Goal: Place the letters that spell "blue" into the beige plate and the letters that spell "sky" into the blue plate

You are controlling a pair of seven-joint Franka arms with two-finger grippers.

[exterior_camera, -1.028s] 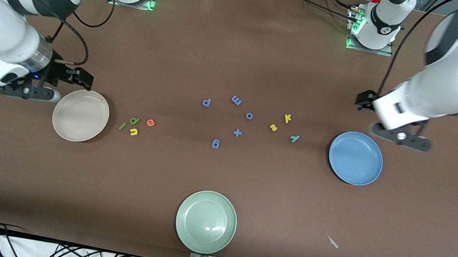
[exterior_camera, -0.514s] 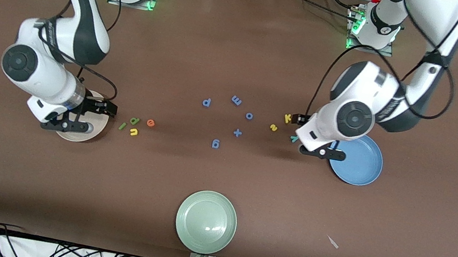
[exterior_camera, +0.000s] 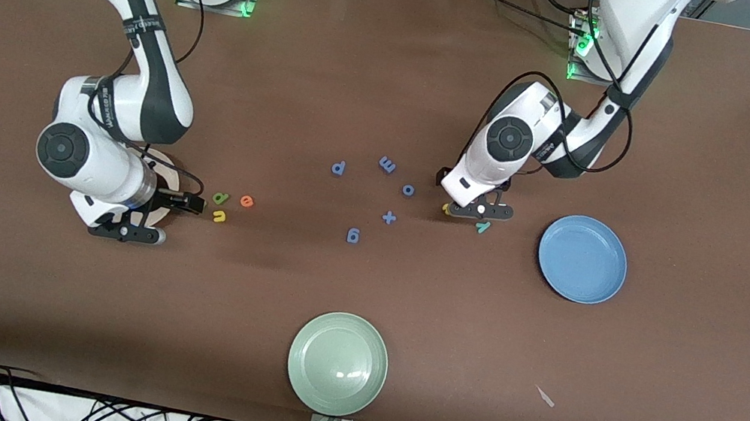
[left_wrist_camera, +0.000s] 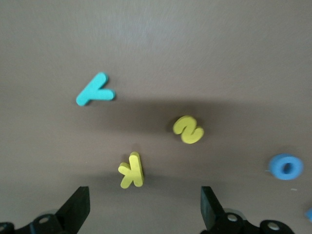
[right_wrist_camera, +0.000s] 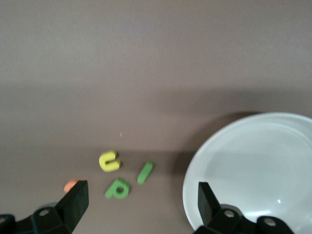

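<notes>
Tracking the right claw (right_wrist_camera: 139, 204), fingers spread wide and empty, sliding since half a second ago off the middle of the beige plate (right_wrist_camera: 253, 165) and hovering at its rim beside the "blue" letters. Finding those lying flat on the bench just beside the plate: olive l (right_wrist_camera: 145, 172), a short stick, long axis slanting toward bright green b (right_wrist_camera: 117, 188); yellow u (right_wrist_camera: 109, 161) close by; orange e (right_wrist_camera: 70, 185) farthest from the plate. Passing the small blue o (left_wrist_camera: 285, 166). Watching the left claw (left_wrist_camera: 144, 207), also wide open and empty, leaving the blue plate (exterior_camera: 582, 259) and hanging over yellow k (left_wrist_camera: 131, 170), with yellow s (left_wrist_camera: 188, 129) and teal y (left_wrist_camera: 95, 92) lying flat nearby.
</notes>
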